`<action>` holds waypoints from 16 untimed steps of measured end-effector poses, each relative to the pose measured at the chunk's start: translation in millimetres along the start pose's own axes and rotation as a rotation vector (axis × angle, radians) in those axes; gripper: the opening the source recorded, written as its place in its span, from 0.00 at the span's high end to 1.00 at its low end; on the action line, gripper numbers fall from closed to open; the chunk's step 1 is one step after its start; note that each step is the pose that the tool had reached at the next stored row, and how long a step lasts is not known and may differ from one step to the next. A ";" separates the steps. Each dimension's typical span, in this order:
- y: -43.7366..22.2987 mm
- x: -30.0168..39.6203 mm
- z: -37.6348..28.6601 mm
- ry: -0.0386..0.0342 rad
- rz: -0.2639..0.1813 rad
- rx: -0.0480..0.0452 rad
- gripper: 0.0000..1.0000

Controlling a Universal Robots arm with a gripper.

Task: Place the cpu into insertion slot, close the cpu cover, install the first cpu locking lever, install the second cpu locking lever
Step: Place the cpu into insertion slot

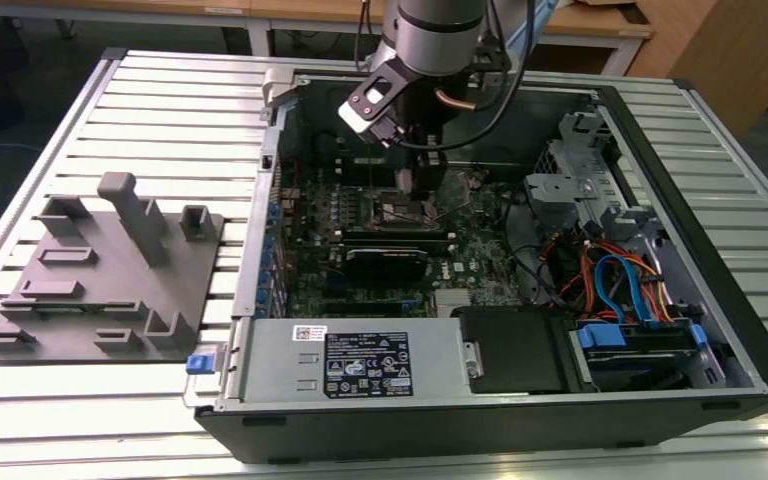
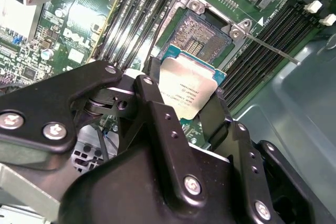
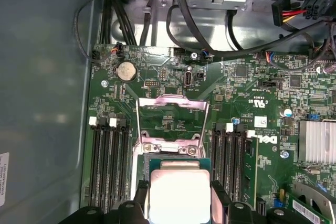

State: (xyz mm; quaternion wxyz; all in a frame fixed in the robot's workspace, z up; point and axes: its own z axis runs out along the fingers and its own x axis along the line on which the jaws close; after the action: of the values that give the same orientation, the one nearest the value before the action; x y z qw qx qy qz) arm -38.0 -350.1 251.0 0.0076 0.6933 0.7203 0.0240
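My gripper [image 2: 184, 97] is shut on the cpu [image 2: 186, 85], a small square chip with a silver top, gripped by two opposite edges. It hangs just above the insertion slot [image 2: 202, 32], whose pin field lies bare inside a silvery rim. In the first wrist view the cpu [image 3: 178, 192] sits between the black fingers [image 3: 140, 200], and the cpu cover [image 3: 170, 121] stands swung open beyond the socket, with the board showing through its cut-out. A thin locking lever [image 2: 275, 52] sticks out free beside the slot. In the exterior view the gripper [image 1: 418, 165] reaches down into the case over the slot [image 1: 404, 210].
Long black memory slots [image 3: 107, 166] flank the socket on both sides. The open computer case [image 1: 704, 260] holds a drive cage [image 1: 584, 180], coloured cables [image 1: 618, 285] and a power supply [image 1: 357, 365]. A grey fixture [image 1: 104, 275] rests on the slatted table at the exterior view's left.
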 end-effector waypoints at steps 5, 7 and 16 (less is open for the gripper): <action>-0.4 -0.1 7.3 -0.0001 0.000 0.0003 0.46; -0.6 -0.1 10.9 -0.0002 0.000 0.0005 0.46; -2.6 3.0 24.5 -0.0162 -0.002 0.0014 0.46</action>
State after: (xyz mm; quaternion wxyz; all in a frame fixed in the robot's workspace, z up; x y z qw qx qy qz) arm -39.6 -346.6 226.4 0.0130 0.6929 0.7207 0.0179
